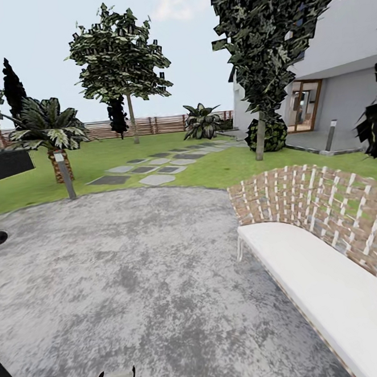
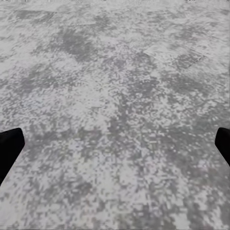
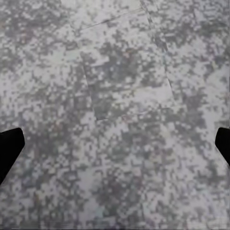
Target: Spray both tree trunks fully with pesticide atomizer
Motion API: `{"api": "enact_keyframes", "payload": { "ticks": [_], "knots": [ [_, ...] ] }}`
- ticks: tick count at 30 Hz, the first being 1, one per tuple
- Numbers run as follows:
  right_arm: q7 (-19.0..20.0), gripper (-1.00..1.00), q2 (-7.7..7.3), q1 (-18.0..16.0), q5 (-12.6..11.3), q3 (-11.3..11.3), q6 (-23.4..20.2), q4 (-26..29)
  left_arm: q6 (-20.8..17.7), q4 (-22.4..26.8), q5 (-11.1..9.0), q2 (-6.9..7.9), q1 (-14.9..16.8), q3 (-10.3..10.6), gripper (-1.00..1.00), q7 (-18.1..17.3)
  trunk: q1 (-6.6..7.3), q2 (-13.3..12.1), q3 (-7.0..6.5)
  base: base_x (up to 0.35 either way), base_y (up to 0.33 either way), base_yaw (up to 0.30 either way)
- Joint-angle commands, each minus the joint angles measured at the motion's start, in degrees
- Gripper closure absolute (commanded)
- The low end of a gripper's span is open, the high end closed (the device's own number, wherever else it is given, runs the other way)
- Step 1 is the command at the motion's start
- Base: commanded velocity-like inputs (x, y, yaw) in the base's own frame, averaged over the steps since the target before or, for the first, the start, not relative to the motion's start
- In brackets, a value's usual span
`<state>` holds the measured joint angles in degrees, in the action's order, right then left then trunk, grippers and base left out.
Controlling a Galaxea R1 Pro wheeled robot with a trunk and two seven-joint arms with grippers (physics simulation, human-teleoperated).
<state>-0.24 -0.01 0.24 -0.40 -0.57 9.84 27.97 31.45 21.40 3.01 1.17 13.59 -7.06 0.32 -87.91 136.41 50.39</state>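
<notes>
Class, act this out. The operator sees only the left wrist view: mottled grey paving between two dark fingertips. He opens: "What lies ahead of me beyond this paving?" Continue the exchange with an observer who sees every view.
Observer: In the head view, the paving ends at a green lawn ahead.
Operator: Anything beside me?
Observer: A woven bench with a white seat stands on your right.
Operator: Is my other gripper holding anything?
Observer: No. The right gripper is open, with only paving between its fingers.
</notes>
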Motion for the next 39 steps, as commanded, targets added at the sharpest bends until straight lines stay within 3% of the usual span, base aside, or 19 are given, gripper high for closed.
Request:
{"api": "enact_keyframes", "payload": {
  "ticks": [1,39],
  "knots": [
    [0.0,-1.00,0.01,0.0,0.0,0.0,0.1,0.1,0.2,0.0,0.3,-0.01,0.0,-0.2,-1.00,0.0,-0.03,0.0,0.05,0.331,-0.002,0.000],
    [0.0,-1.00,0.08,0.0,0.0,0.0,0.1,0.2,0.2,0.0,0.3,-0.01,0.0,-0.2,-1.00,0.0,-0.03,0.0,-0.59,0.331,0.000,0.023]
  ]
}}
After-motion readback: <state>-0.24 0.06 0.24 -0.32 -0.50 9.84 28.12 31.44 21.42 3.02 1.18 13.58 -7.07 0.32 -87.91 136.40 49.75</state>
